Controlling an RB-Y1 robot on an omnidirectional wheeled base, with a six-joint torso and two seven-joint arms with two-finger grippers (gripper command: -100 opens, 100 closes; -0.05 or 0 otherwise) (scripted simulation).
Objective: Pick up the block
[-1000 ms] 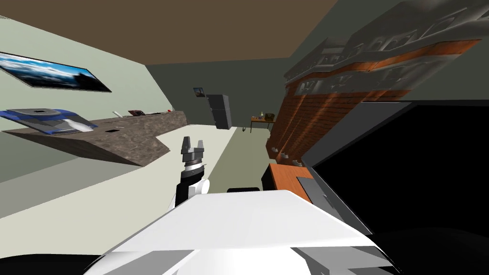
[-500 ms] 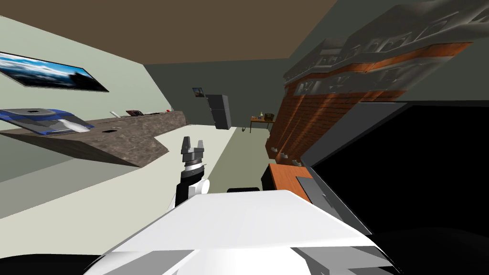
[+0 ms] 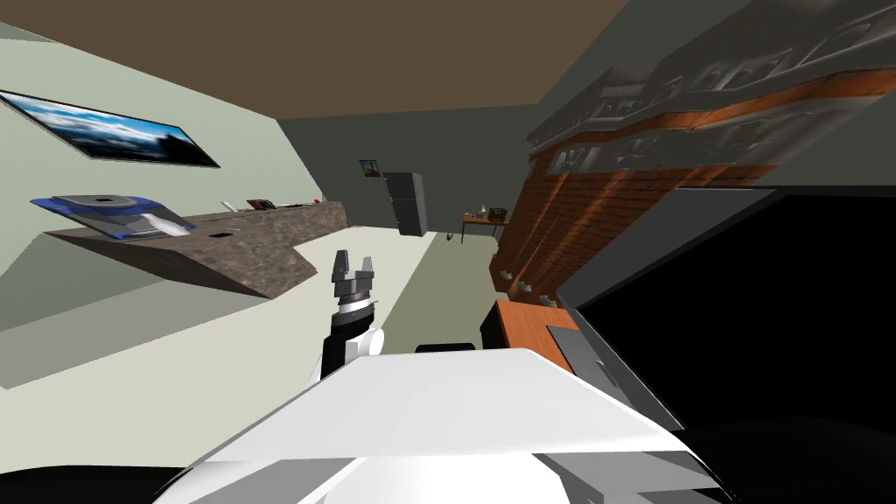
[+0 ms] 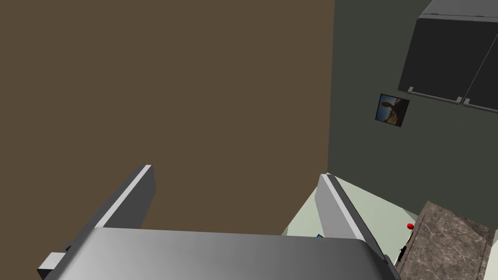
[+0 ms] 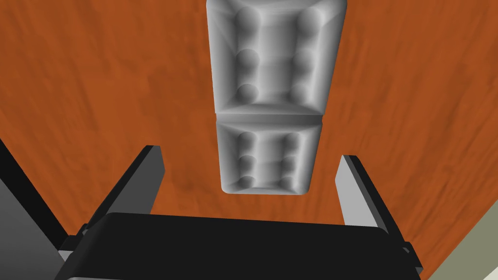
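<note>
Block (image 5: 270,97) on orange wood-grain surface (image 5: 97,82), brick wall (image 3: 577,219) nearby

- A home kitchen, open to a larger room, is indicated.
- A long counter (image 3: 254,249) with a mottled stone pattern is set along the pale left wall, and small items are laid on its top.
- A brick-patterned wall (image 3: 560,219) is seen on the right, with a row of grey wall cabinets (image 3: 700,79) mounted above it.
- An orange wooden worktop (image 3: 523,325) is placed at the foot of that wall.
- A tall dark fridge-like unit (image 3: 407,203) is stood against the far wall, with a small table (image 3: 479,222) near it.
- Domestic use is suggested by a wide framed landscape picture (image 3: 118,138) and a small framed picture (image 3: 369,168).
</note>
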